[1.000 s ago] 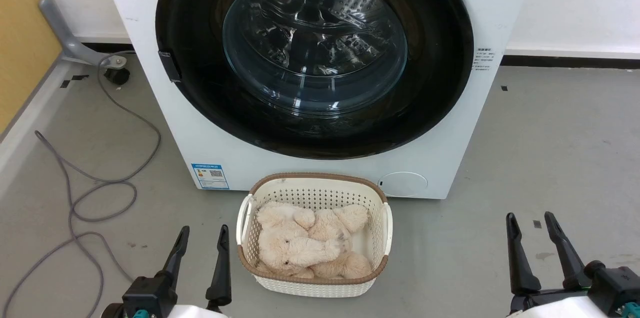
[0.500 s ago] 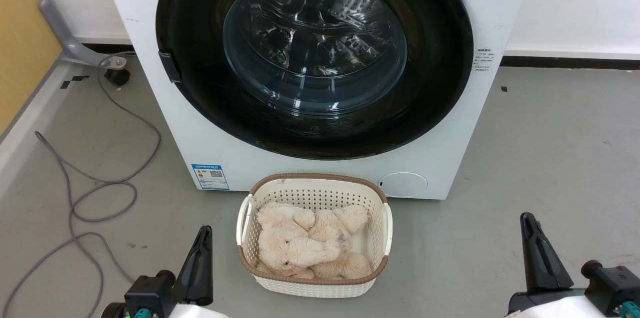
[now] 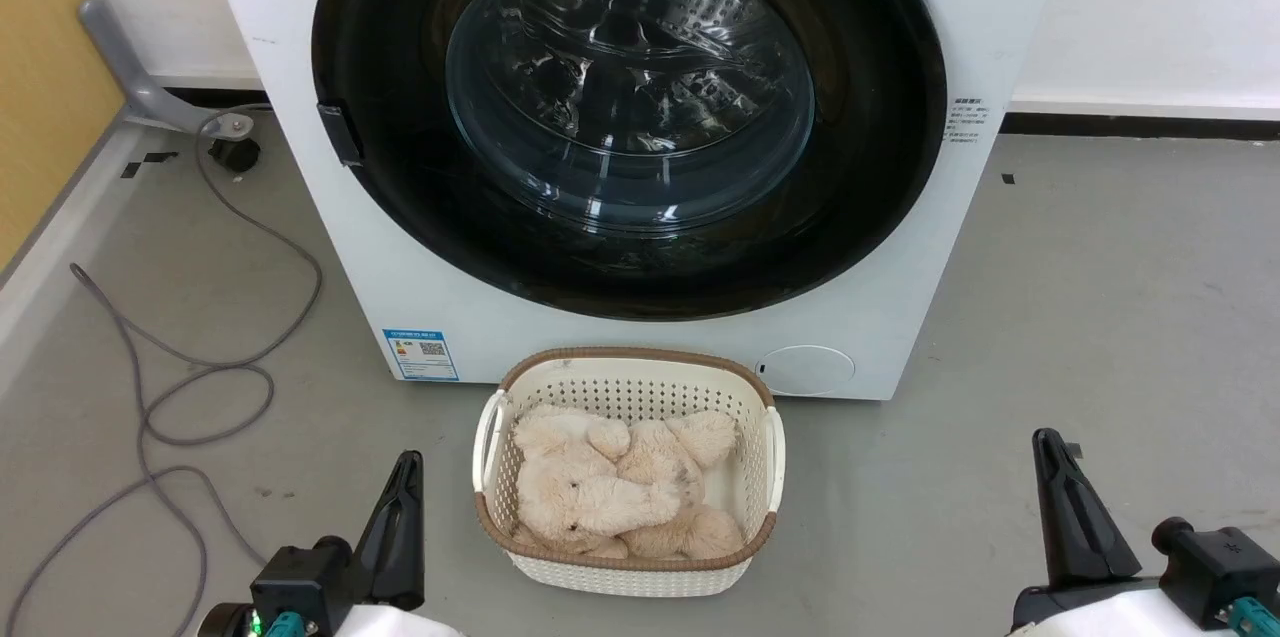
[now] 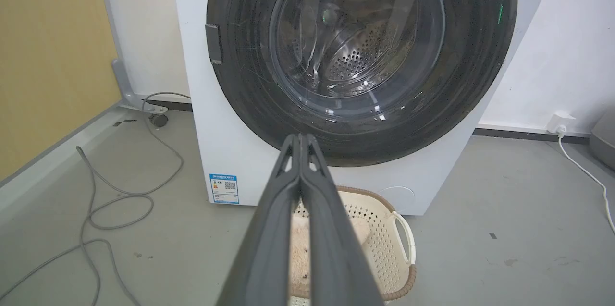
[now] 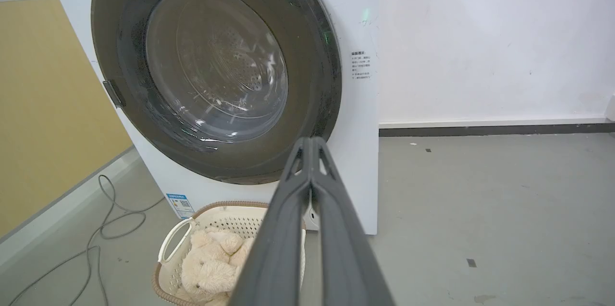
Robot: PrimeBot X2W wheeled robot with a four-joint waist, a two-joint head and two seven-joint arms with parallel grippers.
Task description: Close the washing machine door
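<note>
The white washing machine (image 3: pixel 300 77) stands straight ahead against the wall. Its round black door (image 3: pixel 400 167) lies flat against the front, the clear glass bowl window (image 3: pixel 630 87) at centre with the steel drum showing through it. The door (image 4: pixel 240 70) and the machine (image 4: pixel 226 162) appear in the left wrist view, and the door (image 5: pixel 312 70) in the right wrist view. My left gripper (image 3: pixel 405 465) rests low at the left, shut with nothing in it, tips (image 4: pixel 300 137) pressed together. My right gripper (image 3: pixel 1047 439) rests low at the right, shut and empty, tips (image 5: pixel 311 140) together. Both are well short of the machine.
A white-and-brown basket (image 3: pixel 765 477) of plush toys (image 3: pixel 610 487) sits on the floor right before the machine, between my grippers. Grey cable (image 3: pixel 190 387) loops over the floor at left, beside a yellow wall (image 3: pixel 40 67). A white cord (image 4: pixel 584 171) runs from a wall socket at right.
Both grippers went from open to shut: each pair of spread fingers came together into one. The door and the basket have not moved.
</note>
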